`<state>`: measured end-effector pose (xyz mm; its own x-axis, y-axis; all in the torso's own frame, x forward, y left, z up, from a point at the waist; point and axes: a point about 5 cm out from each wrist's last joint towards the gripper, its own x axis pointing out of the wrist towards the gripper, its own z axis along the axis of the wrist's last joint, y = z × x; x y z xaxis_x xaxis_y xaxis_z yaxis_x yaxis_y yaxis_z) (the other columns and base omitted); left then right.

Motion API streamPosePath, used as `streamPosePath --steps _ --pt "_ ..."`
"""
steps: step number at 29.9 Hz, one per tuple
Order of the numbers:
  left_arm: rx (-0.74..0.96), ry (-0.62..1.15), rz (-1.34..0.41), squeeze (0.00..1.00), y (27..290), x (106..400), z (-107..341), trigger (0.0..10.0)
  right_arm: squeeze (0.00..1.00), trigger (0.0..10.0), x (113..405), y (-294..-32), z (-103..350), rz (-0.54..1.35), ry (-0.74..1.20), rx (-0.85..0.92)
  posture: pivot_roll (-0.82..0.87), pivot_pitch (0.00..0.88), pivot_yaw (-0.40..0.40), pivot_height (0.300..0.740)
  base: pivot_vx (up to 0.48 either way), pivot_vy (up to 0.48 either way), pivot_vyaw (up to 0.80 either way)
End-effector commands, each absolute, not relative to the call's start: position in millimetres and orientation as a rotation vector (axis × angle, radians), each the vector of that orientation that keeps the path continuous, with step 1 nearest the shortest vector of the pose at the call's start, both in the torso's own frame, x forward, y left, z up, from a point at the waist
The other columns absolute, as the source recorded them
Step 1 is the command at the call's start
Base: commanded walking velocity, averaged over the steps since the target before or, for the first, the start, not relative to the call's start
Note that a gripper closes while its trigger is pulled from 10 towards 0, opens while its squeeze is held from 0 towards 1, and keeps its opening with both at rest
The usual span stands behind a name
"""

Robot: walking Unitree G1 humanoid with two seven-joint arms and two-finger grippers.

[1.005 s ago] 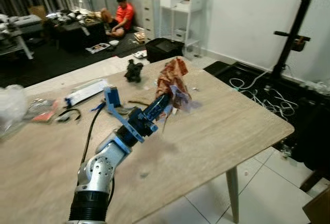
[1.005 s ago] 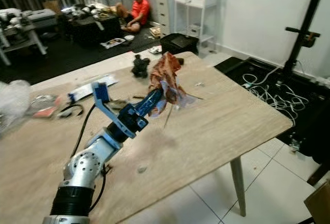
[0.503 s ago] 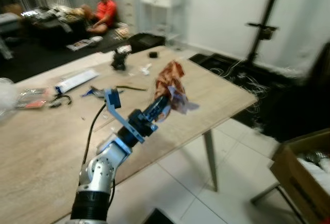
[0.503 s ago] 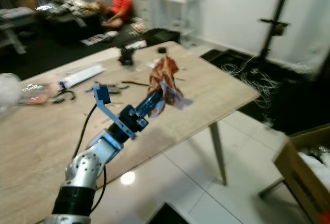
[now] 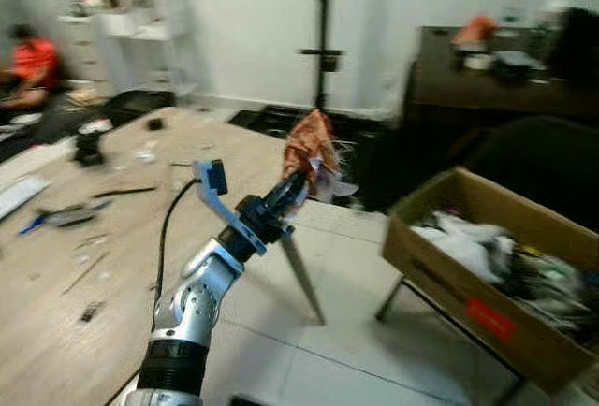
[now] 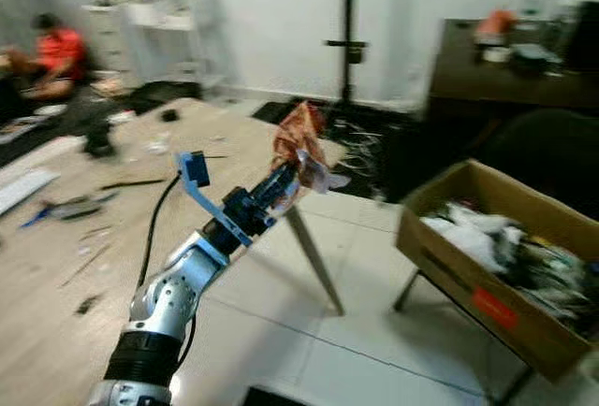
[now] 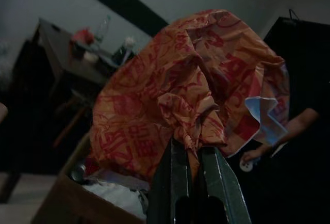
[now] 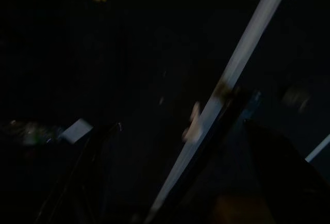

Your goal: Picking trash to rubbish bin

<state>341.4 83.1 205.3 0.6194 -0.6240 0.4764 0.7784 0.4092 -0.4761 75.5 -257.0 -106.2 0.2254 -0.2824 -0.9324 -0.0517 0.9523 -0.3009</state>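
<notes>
My left gripper (image 5: 298,184) is shut on a crumpled red and orange wrapper (image 5: 312,147) with a pale blue scrap hanging from it. I hold it up in the air past the corner of the wooden table (image 5: 56,266). In the left wrist view the wrapper (image 7: 191,90) bulges above the closed fingertips (image 7: 172,157). An open cardboard box (image 5: 468,303) holding white and mixed rubbish stands on a dark-legged support to the right, lower than the wrapper and apart from it. My right arm is moving; its wrist view is very dark, crossed by a pale slanted bar (image 8: 232,79).
The table carries small scraps, a cable and a dark object (image 5: 89,147) at the far left. A table leg (image 5: 301,275) slants down under the gripper. A black stand pole (image 5: 325,50) and a dark desk (image 5: 468,79) stand behind. A person in red (image 5: 28,60) sits far left.
The whole view has swung to the right: the table has slid left and the cardboard box has come fully into view. The left gripper still holds the wrapper the same way.
</notes>
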Motion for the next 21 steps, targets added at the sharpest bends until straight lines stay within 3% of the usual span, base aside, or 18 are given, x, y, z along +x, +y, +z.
streamPosePath --steps 1,21 --pt "-0.730 -0.250 -0.854 0.00 83 345 206 10.0 0.00 10.0 75 -253 -107 -0.152 1.346 -0.291 -0.28 0.092 0.105 0.740 0.000 0.000 -0.80" --pt "-0.745 -0.275 -0.733 0.00 89 355 203 10.0 0.00 10.0 81 -261 -104 -0.174 1.334 -0.353 -0.28 0.093 0.094 0.740 0.000 0.000 -0.80"
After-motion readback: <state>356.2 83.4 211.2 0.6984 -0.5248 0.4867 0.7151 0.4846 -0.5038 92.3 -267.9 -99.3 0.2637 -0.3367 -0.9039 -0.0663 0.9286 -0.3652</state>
